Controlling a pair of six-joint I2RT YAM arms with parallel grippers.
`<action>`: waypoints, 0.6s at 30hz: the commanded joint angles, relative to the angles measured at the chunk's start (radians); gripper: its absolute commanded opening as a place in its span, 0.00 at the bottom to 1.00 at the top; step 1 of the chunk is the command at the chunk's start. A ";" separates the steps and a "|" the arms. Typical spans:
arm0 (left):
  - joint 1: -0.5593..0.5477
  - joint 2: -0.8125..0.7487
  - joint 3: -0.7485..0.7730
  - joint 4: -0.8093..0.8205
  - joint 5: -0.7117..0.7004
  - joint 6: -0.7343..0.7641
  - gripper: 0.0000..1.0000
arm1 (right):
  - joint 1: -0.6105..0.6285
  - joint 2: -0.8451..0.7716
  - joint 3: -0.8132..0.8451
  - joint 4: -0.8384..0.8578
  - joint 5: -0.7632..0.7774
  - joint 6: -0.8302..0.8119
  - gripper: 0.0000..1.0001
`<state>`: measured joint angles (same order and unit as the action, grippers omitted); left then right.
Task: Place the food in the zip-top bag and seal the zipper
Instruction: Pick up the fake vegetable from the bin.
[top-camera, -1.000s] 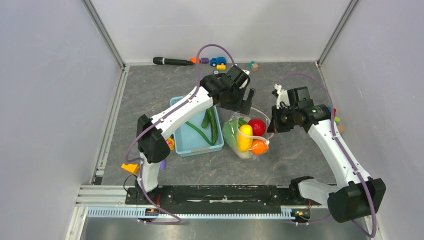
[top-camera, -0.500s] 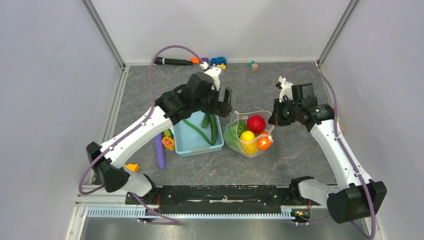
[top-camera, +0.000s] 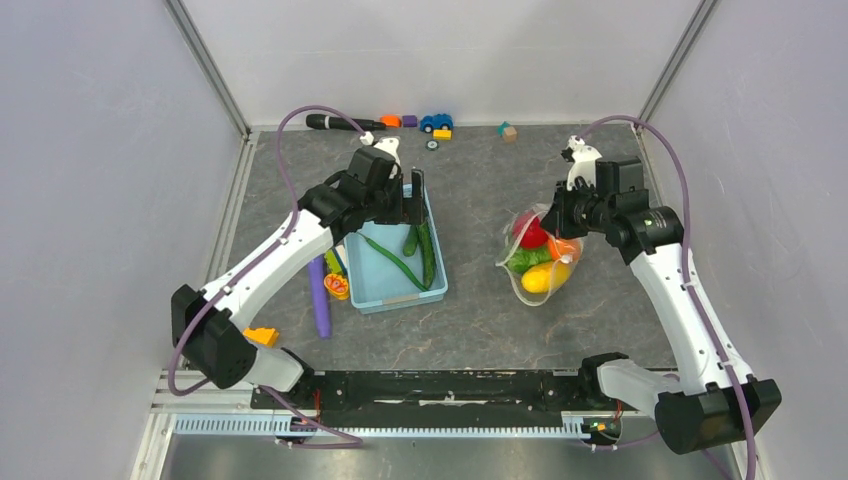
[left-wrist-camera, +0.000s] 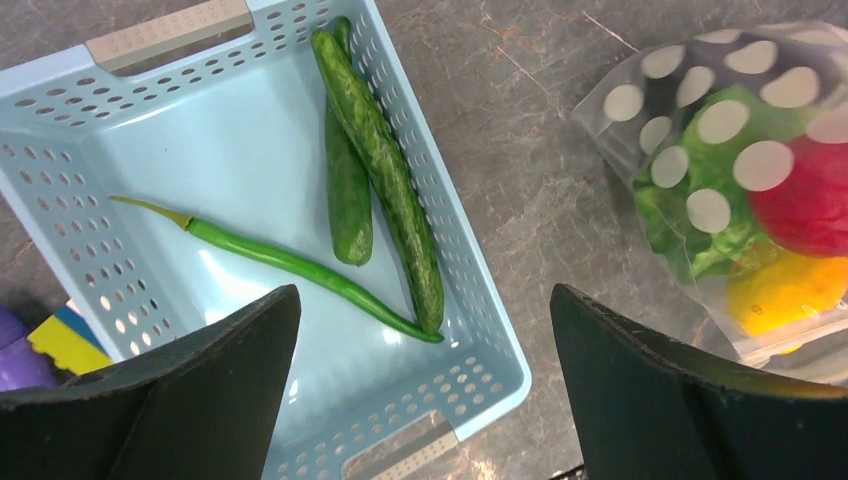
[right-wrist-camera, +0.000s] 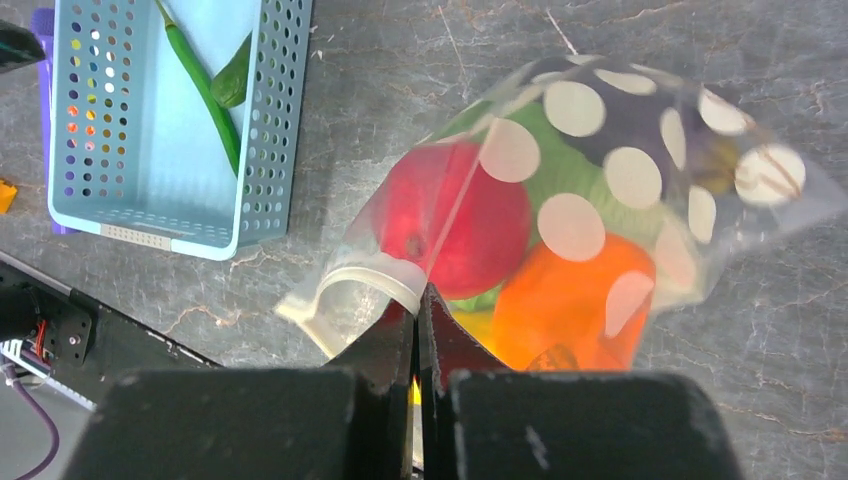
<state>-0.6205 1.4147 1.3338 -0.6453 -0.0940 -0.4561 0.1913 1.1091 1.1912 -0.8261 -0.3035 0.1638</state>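
Observation:
The zip-top bag (top-camera: 540, 262) hangs lifted from my right gripper (top-camera: 553, 222), which is shut on its mouth edge by the white zipper (right-wrist-camera: 370, 275). Inside it are a red round piece (right-wrist-camera: 460, 220), an orange piece (right-wrist-camera: 570, 300), green lettuce (right-wrist-camera: 540, 150), a yellow piece (top-camera: 545, 278) and the dark eggplant (right-wrist-camera: 640, 110). The bag also shows in the left wrist view (left-wrist-camera: 740, 180). My left gripper (top-camera: 412, 190) is open and empty above the light-blue basket (left-wrist-camera: 60, 230). Two cucumbers (left-wrist-camera: 385, 180) and a thin green pepper (left-wrist-camera: 290, 265) lie in the basket.
The basket (top-camera: 385, 280) sits left of centre. The long purple rod (top-camera: 319, 305) and a small orange wedge (top-camera: 262, 336) lie to its left. A black microphone (top-camera: 335, 122), a blue toy car (top-camera: 435, 122) and a block (top-camera: 508, 131) line the back wall.
My right gripper has lifted the bag and carried it right and toward the back. My left gripper has swung left over the basket.

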 joint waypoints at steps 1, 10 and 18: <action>0.031 0.060 -0.004 0.082 0.032 -0.036 1.00 | -0.004 -0.005 0.071 0.053 0.008 0.021 0.00; 0.051 0.183 0.020 0.090 -0.062 -0.063 1.00 | -0.005 0.024 0.111 0.040 0.137 0.085 0.00; 0.107 0.311 0.013 0.225 -0.015 -0.134 0.86 | -0.004 -0.015 0.043 0.119 0.135 0.134 0.00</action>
<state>-0.5560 1.6699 1.3338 -0.5358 -0.1455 -0.5049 0.1886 1.1374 1.2411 -0.8043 -0.1795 0.2626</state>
